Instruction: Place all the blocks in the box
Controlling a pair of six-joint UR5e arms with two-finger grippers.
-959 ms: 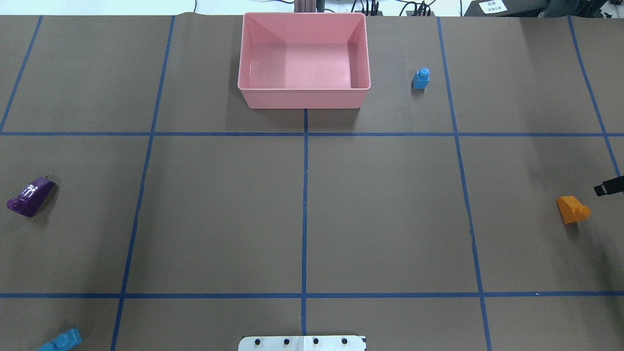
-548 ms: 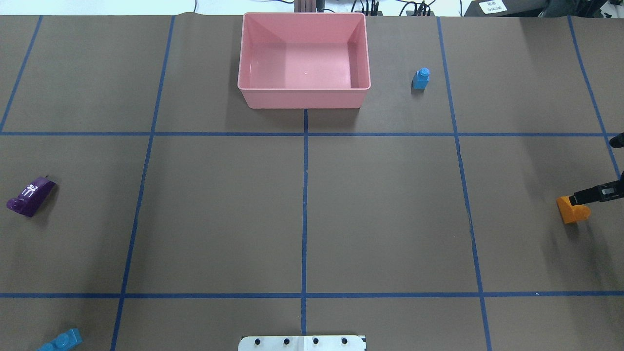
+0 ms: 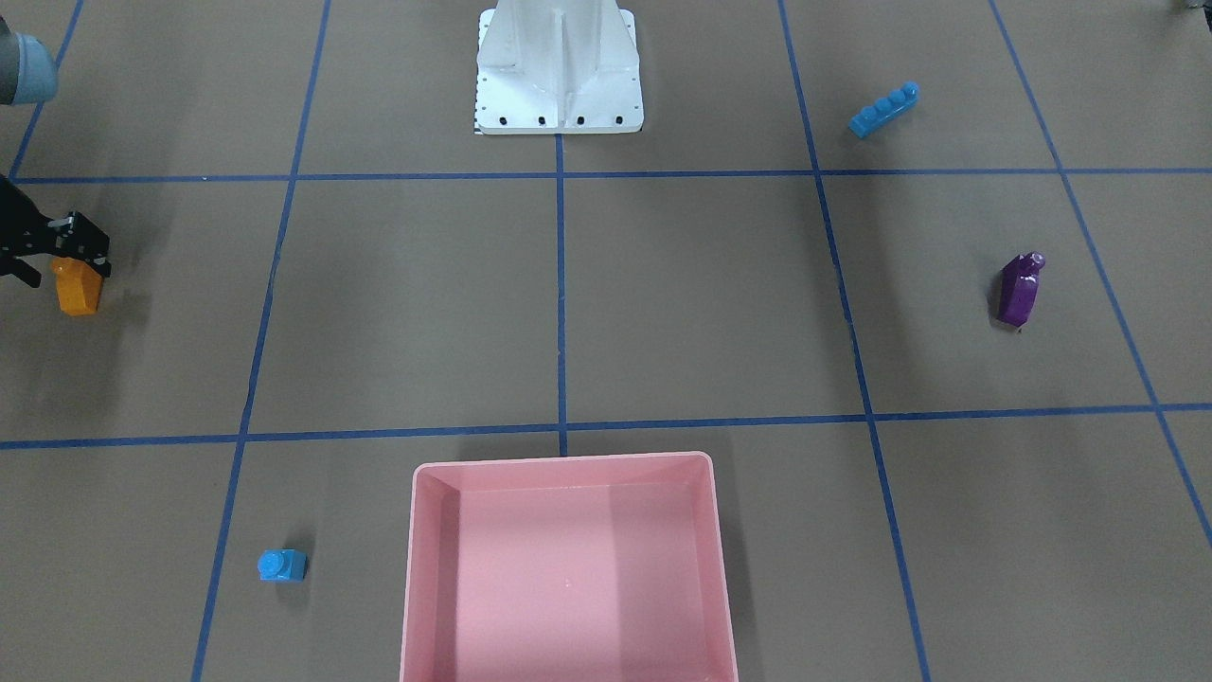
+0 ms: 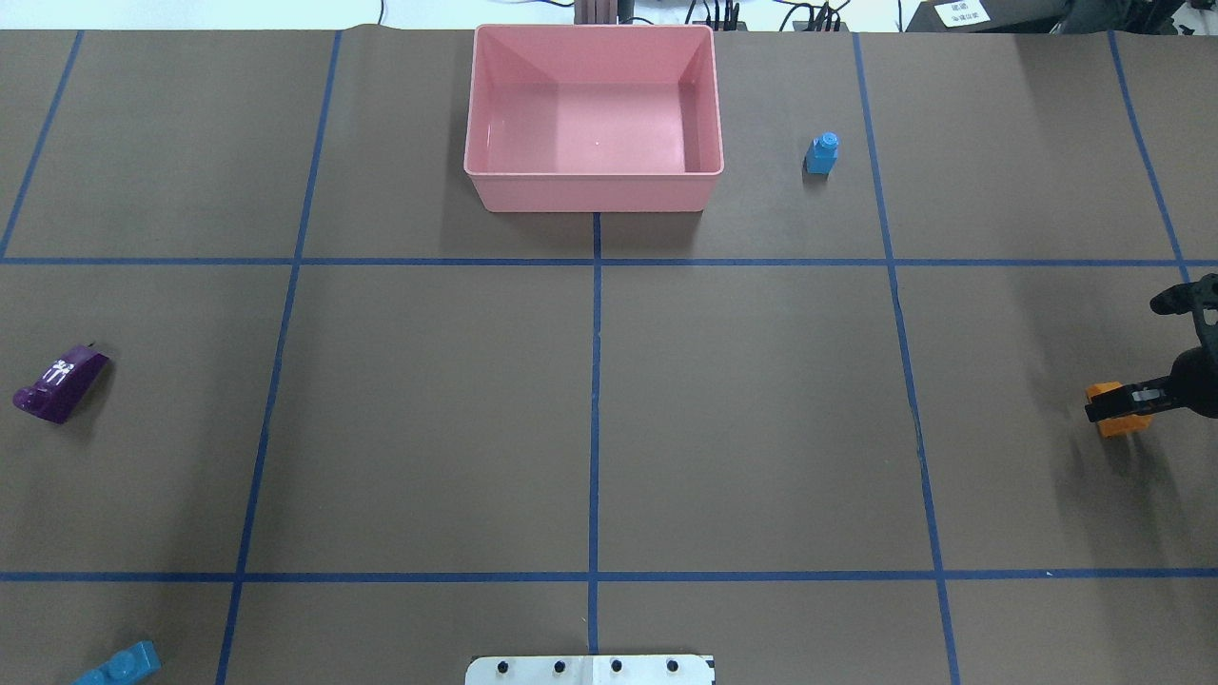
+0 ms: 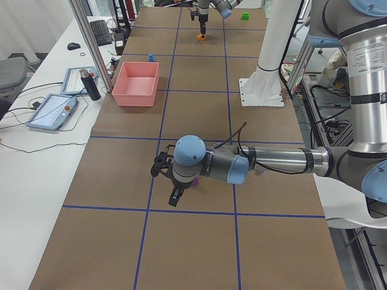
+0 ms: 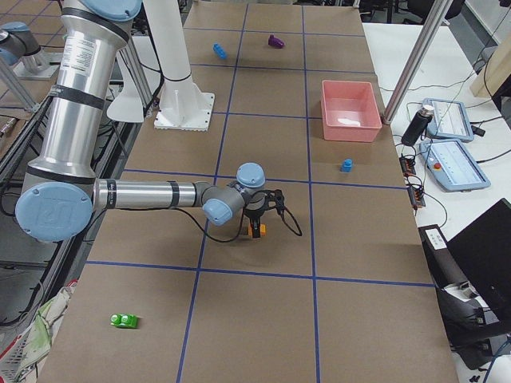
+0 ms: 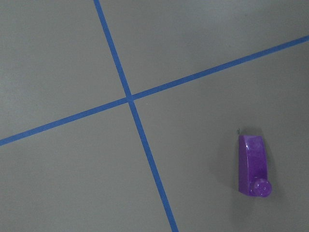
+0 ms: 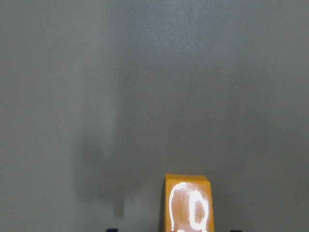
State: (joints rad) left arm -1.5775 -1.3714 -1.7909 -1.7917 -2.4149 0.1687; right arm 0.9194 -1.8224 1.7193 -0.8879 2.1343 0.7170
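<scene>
Far across the table (image 4: 761,428), pink box (image 4: 590,195), blocks (image 4: 822,155) outside it, right fingers (image 4: 1109,406) apart over orange block (image 3: 76,292), left fingers (image 5: 173,197) unclear.

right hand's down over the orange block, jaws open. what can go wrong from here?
1. The right hand straddles the orange block with its jaws open. The block's surface looks glossy in the wrist view, so it may slip or twist as the jaws close.
2. The small light-blue block stands just right of the box, roughly on the carry path. A low pass might knock it over.
</scene>
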